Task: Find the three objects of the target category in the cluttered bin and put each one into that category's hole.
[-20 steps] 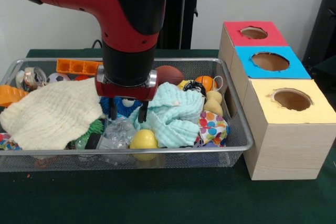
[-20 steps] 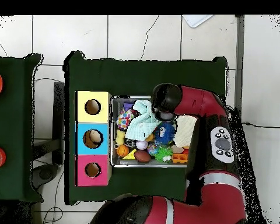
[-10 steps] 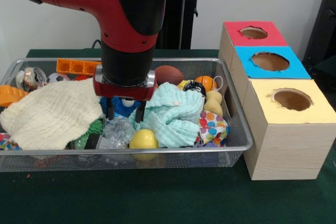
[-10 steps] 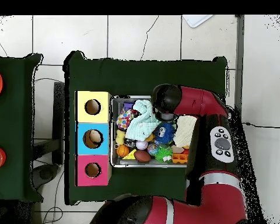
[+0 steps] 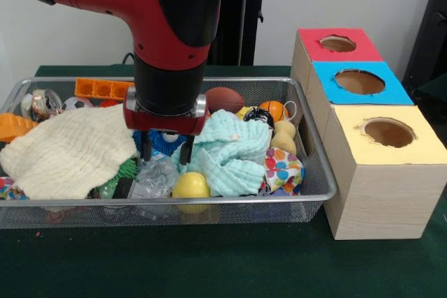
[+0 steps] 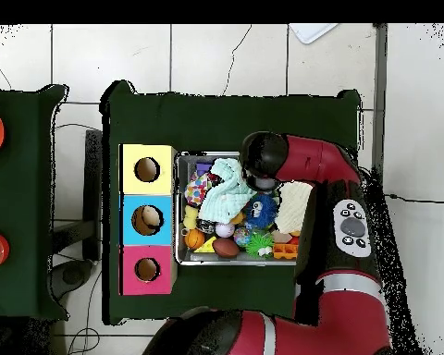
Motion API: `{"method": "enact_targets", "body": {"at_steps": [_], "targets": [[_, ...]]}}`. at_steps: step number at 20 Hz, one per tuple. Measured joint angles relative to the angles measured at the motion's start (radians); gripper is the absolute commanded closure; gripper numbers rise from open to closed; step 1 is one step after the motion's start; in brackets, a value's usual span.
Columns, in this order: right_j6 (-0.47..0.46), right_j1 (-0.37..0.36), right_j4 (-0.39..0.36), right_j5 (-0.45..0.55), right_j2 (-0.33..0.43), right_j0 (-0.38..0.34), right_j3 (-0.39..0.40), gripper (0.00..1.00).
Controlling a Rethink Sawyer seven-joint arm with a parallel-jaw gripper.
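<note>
- Across the tabletop [image 5: 223, 270] in the front view, we see the cluttered bin [image 5: 307, 193] lying with its long axis left to right, the row of three boxes [image 5: 377, 172] just beside its right end.
- We see the end effector [image 5: 165, 155] hanging low over the bin's middle, its two dark fingers [image 5: 185, 153] spread fairly wide with nothing between them, above a crumpled clear plastic piece [image 5: 157, 176] and beside a yellow ball [image 5: 191, 185].
- We judge the search unfinished: a cream cloth [image 5: 66, 148] and a mint cloth [image 5: 230, 155] cover much of the clutter, and nothing is gripped.
- From overhead, we see the bin [image 6: 180, 211] with its long axis running left to right across the picture, at right angles to the row of yellow, blue and red boxes [image 6: 147, 218] on its left.
- We make out something pale inside the blue box's hole [image 6: 149, 219], but cannot tell what; the other two holes look dark, so at most one object seems placed.
- We cannot see the fingers here, since the arm [image 6: 304, 166] covers them.
</note>
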Motion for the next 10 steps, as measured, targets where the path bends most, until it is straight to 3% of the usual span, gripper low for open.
{"method": "enact_targets", "body": {"at_steps": [10], "targets": [[0.0, 0.009, 0.0, 0.0, 0.001, -0.001, -0.031, 0.0]]}}
